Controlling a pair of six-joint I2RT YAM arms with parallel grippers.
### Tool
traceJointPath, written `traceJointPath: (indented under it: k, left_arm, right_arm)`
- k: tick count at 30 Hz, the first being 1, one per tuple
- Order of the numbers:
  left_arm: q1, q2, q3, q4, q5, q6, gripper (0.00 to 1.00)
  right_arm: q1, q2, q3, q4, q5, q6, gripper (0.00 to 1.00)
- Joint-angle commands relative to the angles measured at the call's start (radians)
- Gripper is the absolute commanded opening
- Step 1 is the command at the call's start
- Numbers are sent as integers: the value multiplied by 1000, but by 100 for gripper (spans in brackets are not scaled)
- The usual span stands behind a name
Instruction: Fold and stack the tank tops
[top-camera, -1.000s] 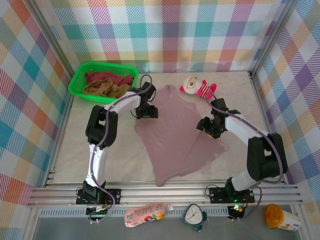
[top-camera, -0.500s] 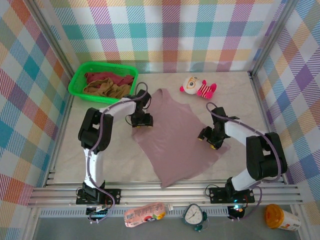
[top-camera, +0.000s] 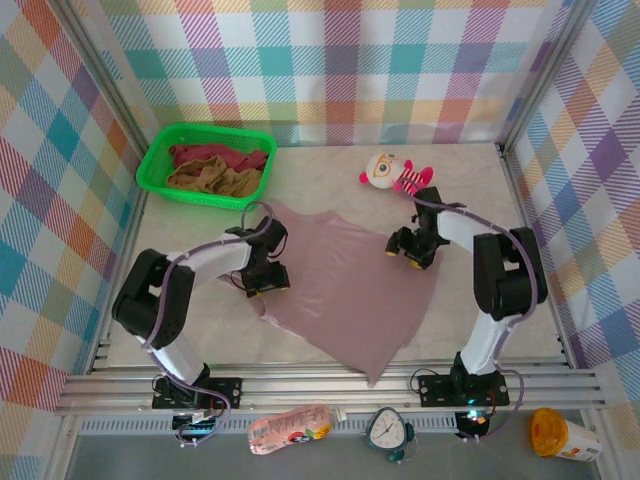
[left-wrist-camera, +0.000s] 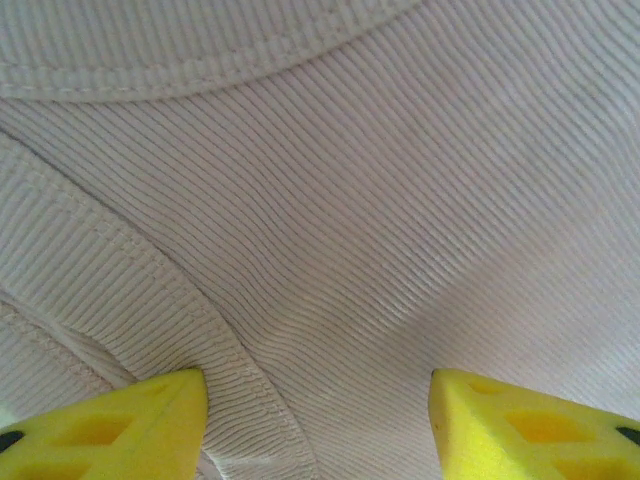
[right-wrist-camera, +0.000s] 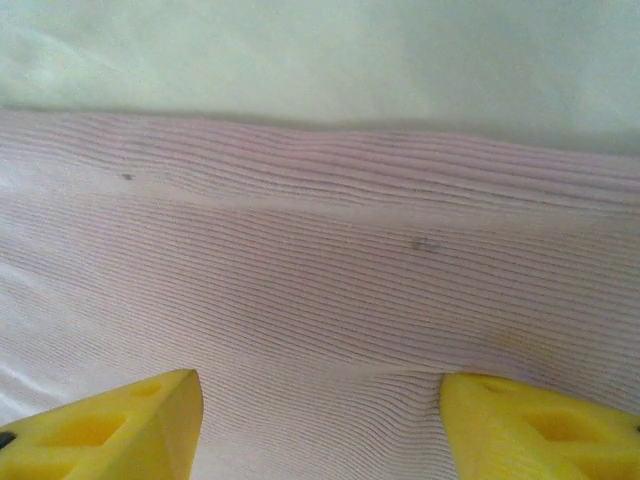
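The dusty mauve-pink tank top (top-camera: 345, 290) lies spread flat on the table, one corner reaching the front rail. My left gripper (top-camera: 262, 274) rests on its left edge, near a stitched hem (left-wrist-camera: 150, 270). Its yellow fingers (left-wrist-camera: 130, 420) stand apart on the ribbed cloth, open, pinching nothing. My right gripper (top-camera: 410, 248) sits on the top's right edge, also open, with flat cloth (right-wrist-camera: 320, 280) between its fingers (right-wrist-camera: 530, 420). The tan-brown tank top (top-camera: 212, 181) and the dark maroon-red one (top-camera: 215, 154) lie bunched in the green basket (top-camera: 152, 172).
The pink-and-white striped plush toy (top-camera: 396, 175) lies at the back, just beyond my right gripper. Bare table shows past the cloth edge (right-wrist-camera: 320, 60). Beyond the front rail lie a snack pack (top-camera: 290, 428), a small clock (top-camera: 388, 430) and an orange bottle (top-camera: 565, 436).
The mauve-pink tank top has slid and turned toward the front rail. My left gripper moved toward the front and left with it; the right gripper dipped forward, then came back.
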Motion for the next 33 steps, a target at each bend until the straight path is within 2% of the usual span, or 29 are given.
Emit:
traceJointPath:
  k: [1, 5, 8, 12, 15, 20, 22, 26, 29, 33]
  left_arm:
    - [-42, -69, -62, -11, -15, -137, 61]
    - [-68, -123, -112, -46, -13, -201, 62]
    - [-68, -150, -101, -107, -31, -194, 63]
    - [-67, -145, 37, -209, -74, -111, 65]
    - [-67, -102, 172, -224, -74, -36, 65]
    - [-43, 87, 416, -188, -89, 133, 66]
    - [-18, 165, 508, -154, -54, 189, 65]
    - [32, 329, 710, -128, -7, 285, 64]
    - [55, 461, 886, -167, -10, 346, 63]
    - [74, 574, 1022, -165, 28, 432, 63]
  right_arm:
    - [16, 95, 80, 1, -63, -104, 65]
    - [31, 183, 226, -60, -133, -197, 66]
    - [34, 204, 289, -103, -152, -251, 66]
    - [21, 127, 278, -132, -108, -312, 67]
    - [-10, 22, 215, -112, -88, -332, 68]
    - [-77, -94, 106, -50, -50, -437, 68]
    - [-97, -102, 93, -33, -59, -474, 67]
    - [-134, -79, 94, 18, -89, -537, 64]
    - [-154, -36, 121, 37, -66, -588, 62]
    - [-190, 27, 171, 52, -81, -575, 57]
